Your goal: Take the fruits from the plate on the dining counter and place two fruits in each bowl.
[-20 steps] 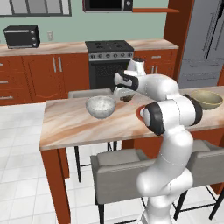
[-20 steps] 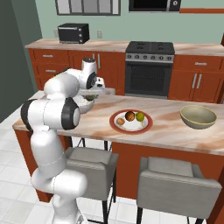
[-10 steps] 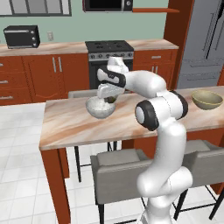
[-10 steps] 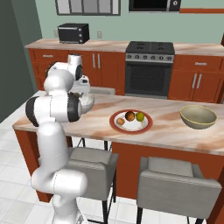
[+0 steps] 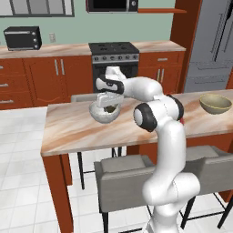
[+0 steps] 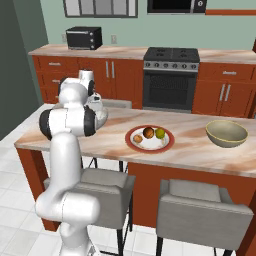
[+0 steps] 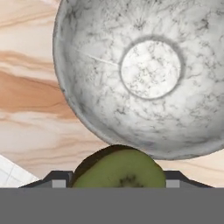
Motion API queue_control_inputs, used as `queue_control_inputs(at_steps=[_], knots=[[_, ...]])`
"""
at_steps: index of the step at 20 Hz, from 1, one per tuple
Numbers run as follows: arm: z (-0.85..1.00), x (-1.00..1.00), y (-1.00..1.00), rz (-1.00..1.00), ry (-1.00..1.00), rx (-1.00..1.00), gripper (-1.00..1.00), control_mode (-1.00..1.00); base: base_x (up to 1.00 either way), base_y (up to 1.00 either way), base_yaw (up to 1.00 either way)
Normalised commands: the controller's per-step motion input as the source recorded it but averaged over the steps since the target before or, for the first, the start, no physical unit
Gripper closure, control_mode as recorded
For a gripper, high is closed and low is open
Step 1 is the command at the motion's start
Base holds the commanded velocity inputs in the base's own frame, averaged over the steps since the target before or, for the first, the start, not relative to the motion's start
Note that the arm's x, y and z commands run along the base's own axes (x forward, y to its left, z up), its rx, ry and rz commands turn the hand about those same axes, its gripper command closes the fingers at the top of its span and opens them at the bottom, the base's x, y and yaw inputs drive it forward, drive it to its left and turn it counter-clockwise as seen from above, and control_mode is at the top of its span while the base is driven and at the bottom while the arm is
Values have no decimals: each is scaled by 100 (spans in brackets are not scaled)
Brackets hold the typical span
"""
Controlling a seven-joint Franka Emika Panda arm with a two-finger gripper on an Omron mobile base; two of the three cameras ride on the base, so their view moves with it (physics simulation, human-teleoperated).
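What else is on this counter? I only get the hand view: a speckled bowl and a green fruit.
Observer: A red-rimmed plate with three fruits sits further along the counter.
Operator: Is there another bowl?
Observer: Yes, an olive-tan bowl beyond the plate; it looks empty.
Operator: How high is the hand?
Observer: The gripper, holding the green fruit, hangs just above the speckled bowl.

Black stove (image 6: 171, 55), toaster oven (image 6: 83, 37), grey stools (image 6: 205, 207), perhaps padded.

Speckled bowl (image 6: 102, 116) mostly hidden behind arm, green-brown fruit (image 7: 118, 168) cut off below by grey band
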Motion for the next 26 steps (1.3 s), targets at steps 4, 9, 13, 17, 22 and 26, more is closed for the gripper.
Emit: queue_control_inputs(at_steps=[4, 9, 13, 17, 22, 26], knots=[[-7, 34, 4, 0, 0, 0, 100, -100, 0, 0, 0], [-3, 31, 0, 0, 0, 0, 100, -100, 0, 0, 0], [-37, 7, 0, 0, 0, 0, 100, -100, 0, 0, 0], [-53, -11, -3, 0, -1, 0, 100, -100, 0, 0, 0], [-9, -21, -3, 0, -6, 0, -100, -100, 0, 0, 0], [0, -13, -6, 0, -9, 0, -100, -100, 0, 0, 0]])
